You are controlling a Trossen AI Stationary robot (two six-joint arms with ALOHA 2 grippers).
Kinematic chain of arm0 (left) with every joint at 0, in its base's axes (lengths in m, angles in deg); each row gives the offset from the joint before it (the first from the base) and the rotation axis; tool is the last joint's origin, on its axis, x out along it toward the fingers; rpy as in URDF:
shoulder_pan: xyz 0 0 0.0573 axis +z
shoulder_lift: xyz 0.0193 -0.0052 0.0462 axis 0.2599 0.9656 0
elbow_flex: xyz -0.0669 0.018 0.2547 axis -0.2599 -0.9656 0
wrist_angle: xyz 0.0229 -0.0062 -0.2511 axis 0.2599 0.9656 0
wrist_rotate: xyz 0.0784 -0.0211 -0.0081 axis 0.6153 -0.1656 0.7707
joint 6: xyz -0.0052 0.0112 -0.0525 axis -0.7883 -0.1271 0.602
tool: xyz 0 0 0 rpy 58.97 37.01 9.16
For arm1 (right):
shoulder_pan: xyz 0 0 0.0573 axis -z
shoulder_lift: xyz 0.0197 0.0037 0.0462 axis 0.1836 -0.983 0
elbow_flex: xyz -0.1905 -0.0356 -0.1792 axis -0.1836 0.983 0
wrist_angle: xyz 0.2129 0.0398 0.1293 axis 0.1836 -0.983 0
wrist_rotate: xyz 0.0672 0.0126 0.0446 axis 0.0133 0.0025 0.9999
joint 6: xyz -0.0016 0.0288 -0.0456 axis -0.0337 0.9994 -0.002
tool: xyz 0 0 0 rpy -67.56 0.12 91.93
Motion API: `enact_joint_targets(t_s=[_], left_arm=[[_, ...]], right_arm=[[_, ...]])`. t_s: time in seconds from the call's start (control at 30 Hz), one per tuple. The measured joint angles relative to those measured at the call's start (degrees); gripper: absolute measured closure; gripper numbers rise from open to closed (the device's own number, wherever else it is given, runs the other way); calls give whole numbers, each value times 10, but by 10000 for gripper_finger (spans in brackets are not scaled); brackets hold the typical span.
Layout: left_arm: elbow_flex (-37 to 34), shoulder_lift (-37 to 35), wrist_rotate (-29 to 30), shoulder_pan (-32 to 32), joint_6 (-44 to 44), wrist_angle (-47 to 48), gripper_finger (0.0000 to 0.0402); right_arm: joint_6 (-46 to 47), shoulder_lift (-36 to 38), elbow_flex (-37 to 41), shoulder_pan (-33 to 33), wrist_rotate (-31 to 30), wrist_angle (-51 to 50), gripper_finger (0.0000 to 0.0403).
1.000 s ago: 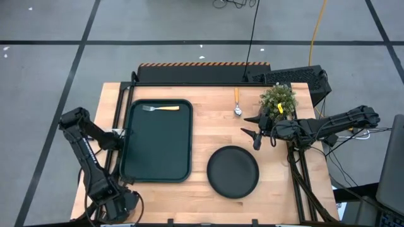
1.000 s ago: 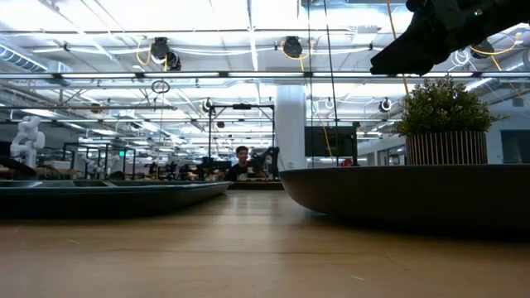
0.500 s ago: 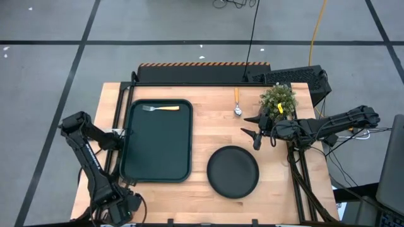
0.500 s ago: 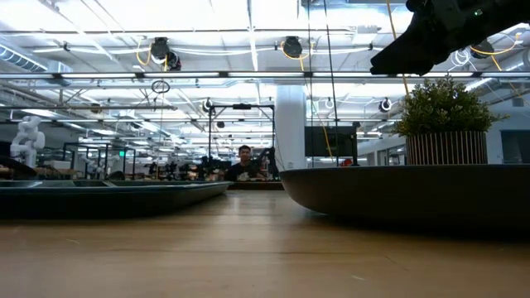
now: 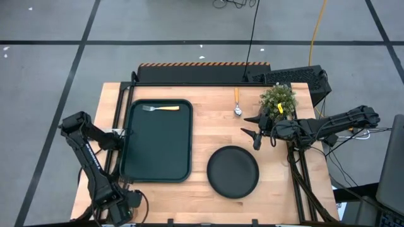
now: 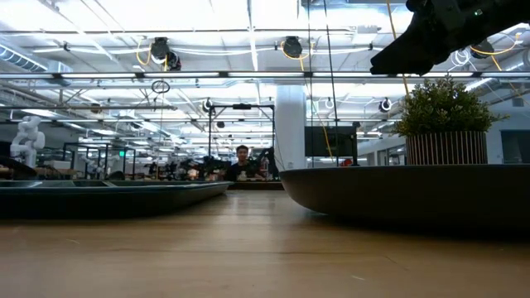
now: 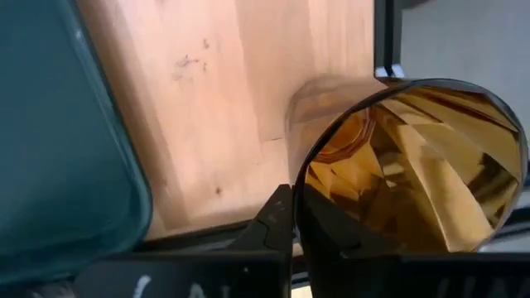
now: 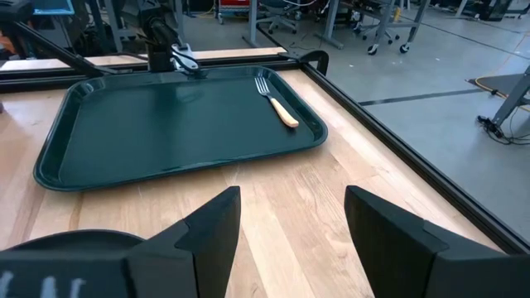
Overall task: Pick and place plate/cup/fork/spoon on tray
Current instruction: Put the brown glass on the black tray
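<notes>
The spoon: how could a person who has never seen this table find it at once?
On the wooden table, look between the green tray and the small potted plant, near the far edge. The spoon lies there on bare wood. It has an orange handle and a silver oval bowl, whereas the fork has tines and lies in the tray.

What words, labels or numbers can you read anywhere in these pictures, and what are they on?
None can be read.
White marks on the left end effector body: cut off, unreadable.
White marks on the right end effector body: cut off, unreadable.
Tray, plate, fork, spoon: no text.
</notes>
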Motion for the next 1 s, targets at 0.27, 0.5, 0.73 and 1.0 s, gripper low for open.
enact_joint_targets(t_s=[0.27,0.5,0.73,1.0], left_arm=[[0,-5,7,14,130,34,396],[0,-32,28,47,165,48,396],[0,-92,28,75,236,83,396],[0,-173,90,103,313,218,396]], right_arm=[[-4,0,0,0,0,0,190],[-6,0,0,0,0,0,190],[-8,0,0,0,0,0,190],[-8,0,0,0,0,0,190]])
